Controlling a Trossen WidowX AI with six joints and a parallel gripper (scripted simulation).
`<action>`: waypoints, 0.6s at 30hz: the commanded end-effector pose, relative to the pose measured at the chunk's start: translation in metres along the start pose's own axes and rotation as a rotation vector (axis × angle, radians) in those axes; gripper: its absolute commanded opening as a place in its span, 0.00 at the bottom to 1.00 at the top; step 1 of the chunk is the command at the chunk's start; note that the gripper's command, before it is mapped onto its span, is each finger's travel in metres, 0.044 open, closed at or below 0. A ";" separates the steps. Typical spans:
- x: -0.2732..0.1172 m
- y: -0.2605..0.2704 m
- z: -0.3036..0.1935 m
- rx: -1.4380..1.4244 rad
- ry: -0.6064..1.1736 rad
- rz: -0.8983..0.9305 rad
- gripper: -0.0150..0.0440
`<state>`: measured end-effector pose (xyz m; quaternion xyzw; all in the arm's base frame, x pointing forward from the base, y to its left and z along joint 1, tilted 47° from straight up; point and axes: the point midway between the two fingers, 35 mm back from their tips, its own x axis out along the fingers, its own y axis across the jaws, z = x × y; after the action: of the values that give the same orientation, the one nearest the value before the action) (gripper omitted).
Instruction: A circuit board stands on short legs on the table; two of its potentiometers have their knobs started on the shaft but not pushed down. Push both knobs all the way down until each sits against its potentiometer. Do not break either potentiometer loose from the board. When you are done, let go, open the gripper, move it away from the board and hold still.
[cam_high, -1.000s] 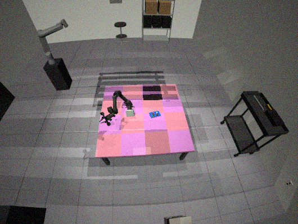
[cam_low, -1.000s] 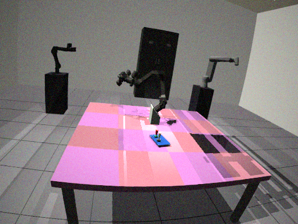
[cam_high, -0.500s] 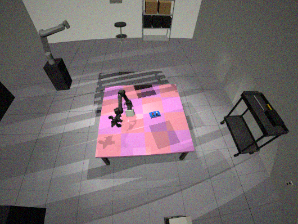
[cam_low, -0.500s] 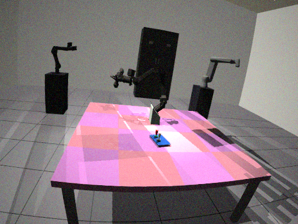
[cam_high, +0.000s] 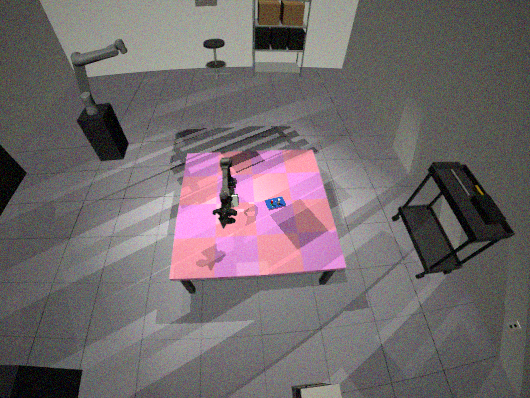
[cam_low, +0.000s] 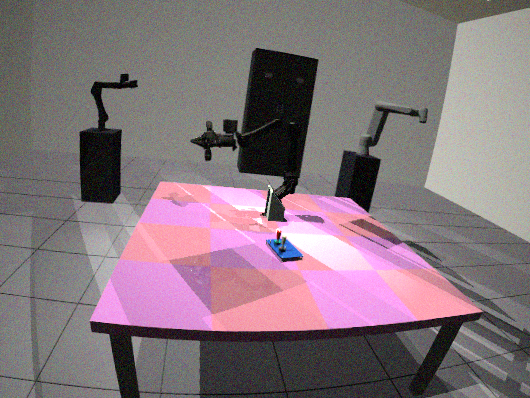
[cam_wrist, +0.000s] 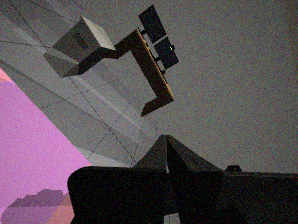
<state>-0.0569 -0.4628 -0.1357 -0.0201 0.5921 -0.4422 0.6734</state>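
Observation:
The blue circuit board (cam_high: 283, 204) (cam_low: 293, 254) stands on the table (cam_high: 240, 260) (cam_low: 380, 305). Two small knobs stand upright on it, a red one (cam_low: 279, 233) and a pale one (cam_low: 284, 239). They are too small to tell how far each sits above its potentiometer. My gripper (cam_high: 223, 226) (cam_low: 193, 141) (cam_wrist: 165, 139) is shut, its fingertips together with nothing between them. It is high above the table, well to the side of the board, pointing sideways. The board is not in the wrist view.
An upright pale panel (cam_high: 234, 200) (cam_low: 275, 209) stands on the table between the arm's base and the board. Away from the table are a dark cart (cam_high: 450, 215), a tall black cabinet (cam_low: 280, 90) and two other arms on pedestals (cam_low: 100, 165) (cam_low: 357, 175).

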 end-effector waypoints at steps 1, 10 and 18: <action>-0.004 0.025 0.037 -0.032 -0.054 0.095 0.25; -0.028 0.099 0.108 -0.133 -0.131 0.369 0.25; -0.072 0.171 0.156 -0.222 -0.154 0.631 0.25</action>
<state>0.1436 -0.4087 -0.1341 0.0415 0.5660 -0.1861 0.8020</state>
